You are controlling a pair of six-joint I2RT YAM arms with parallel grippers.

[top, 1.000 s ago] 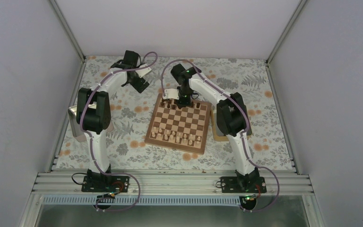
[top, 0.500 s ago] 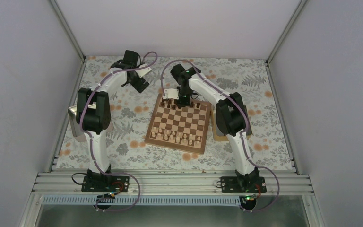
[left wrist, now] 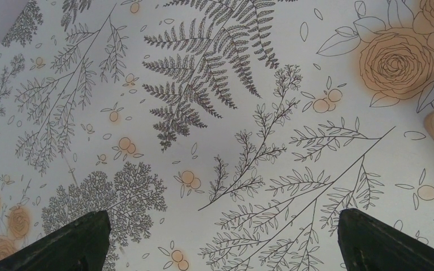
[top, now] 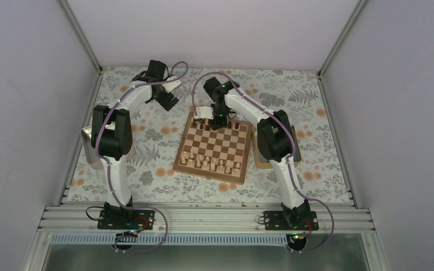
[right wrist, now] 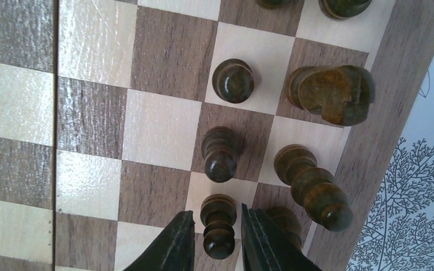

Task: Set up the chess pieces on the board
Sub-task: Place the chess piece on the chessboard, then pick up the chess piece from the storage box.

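I see my right gripper (right wrist: 217, 213) straddling a dark pawn (right wrist: 219, 231) near the far edge of the board (right wrist: 90, 141), jaws slightly apart, not pinching it. Beyond the board's far-left corner, my left gripper (left wrist: 221, 226) gapes wide, empty.

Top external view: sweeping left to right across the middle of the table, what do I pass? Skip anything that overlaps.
left arm → board → tan tray
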